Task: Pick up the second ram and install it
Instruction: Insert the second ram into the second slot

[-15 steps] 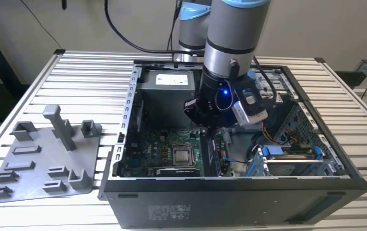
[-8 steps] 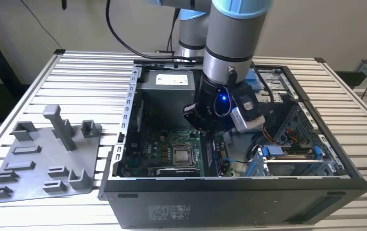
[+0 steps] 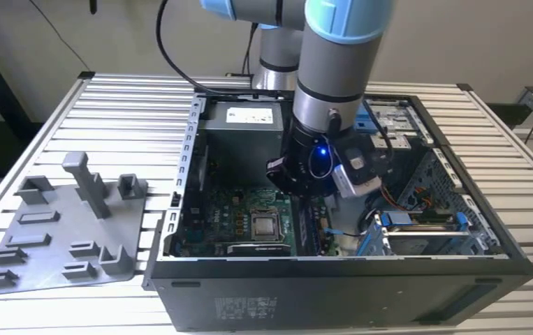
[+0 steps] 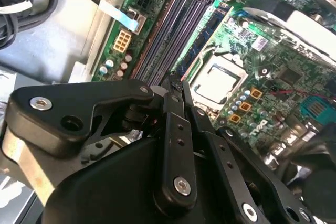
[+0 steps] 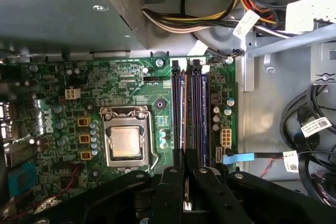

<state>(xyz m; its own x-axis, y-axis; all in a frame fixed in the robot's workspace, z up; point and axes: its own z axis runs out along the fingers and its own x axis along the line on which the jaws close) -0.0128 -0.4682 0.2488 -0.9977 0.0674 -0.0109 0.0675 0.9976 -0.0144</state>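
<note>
Green motherboard (image 5: pixel 105 93) below; gripper (image 5: pixel 185 174) clenched on the second ram (image 5: pixel 186 129), edge-on above the memory slots (image 5: pixel 202 114), not yet seated.

Matt black plastic-looking pincer (image 4: pixel 176 85) links with bright metal screw heads, glossy green motherboard (image 5: pixel 105 93) carrying a dull silvery metal processor lid (image 5: pixel 126 141), smooth grey sheet-metal power-supply box (image 5: pixel 58 22), matt grey plastic tray (image 3: pixel 61 230), ribbed pale metal bench (image 3: pixel 126 112).
</note>
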